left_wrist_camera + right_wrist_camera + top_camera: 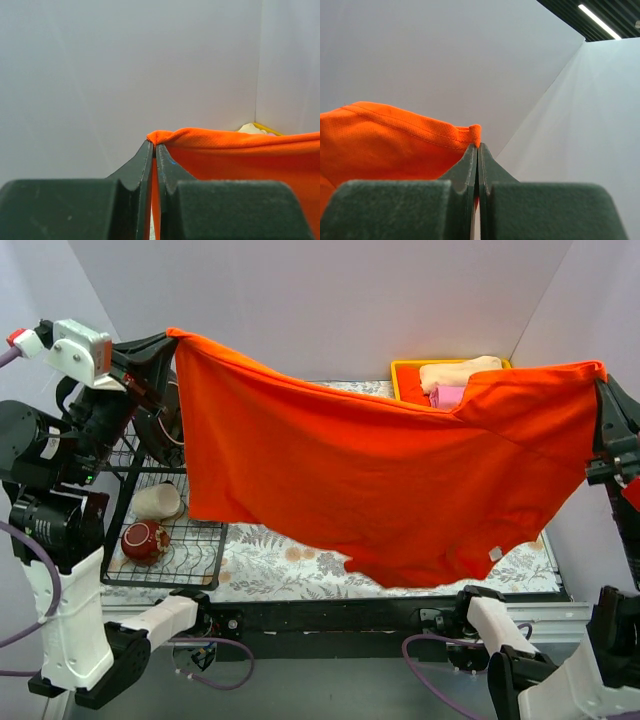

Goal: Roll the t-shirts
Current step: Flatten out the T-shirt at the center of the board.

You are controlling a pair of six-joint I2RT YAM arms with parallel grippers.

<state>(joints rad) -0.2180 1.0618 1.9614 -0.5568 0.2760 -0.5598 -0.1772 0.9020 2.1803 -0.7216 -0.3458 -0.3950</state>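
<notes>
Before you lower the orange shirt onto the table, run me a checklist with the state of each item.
1. Left claw shut on a corner of the orange shirt: ok.
2. Right claw shut on the opposite corner: ok.
3. Top edge taut between the claws: not ok, it sags in the middle.
4. Shirt clear of the dish rack: cannot tell, its left edge overlaps the rack in the top view.
5. Table free under the shirt: cannot tell, the cloth hides it.
</notes>
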